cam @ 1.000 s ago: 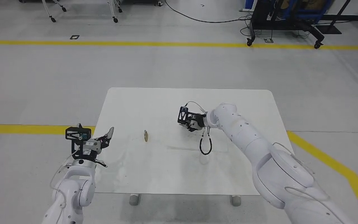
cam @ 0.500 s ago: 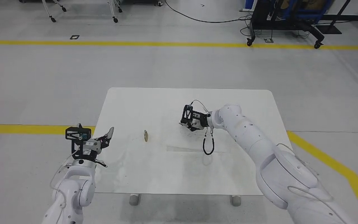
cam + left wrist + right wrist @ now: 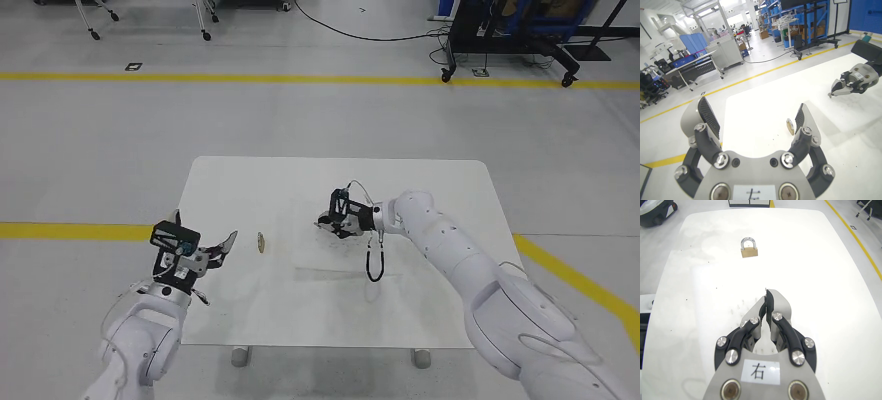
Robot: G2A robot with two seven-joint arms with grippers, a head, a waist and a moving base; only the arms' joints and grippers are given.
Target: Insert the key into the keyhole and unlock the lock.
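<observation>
We saw a white table point(image 3: 300, 180) on a pale workshop floor point(image 3: 100, 130) crossed by yellow lines point(image 3: 100, 76). Blue bins point(image 3: 768, 11) sat on far shelves, and we could not tell what they held. The lock point(image 3: 260, 241) sat in the table's left half, just beyond our wide-open, empty left gripper point(image 3: 752, 103). Near the centre, the right gripper point(image 3: 767, 294) was pinched on the key point(image 3: 765, 289)

2 white arms point(image 3: 455, 255), black cable point(image 3: 372, 262)
</observation>
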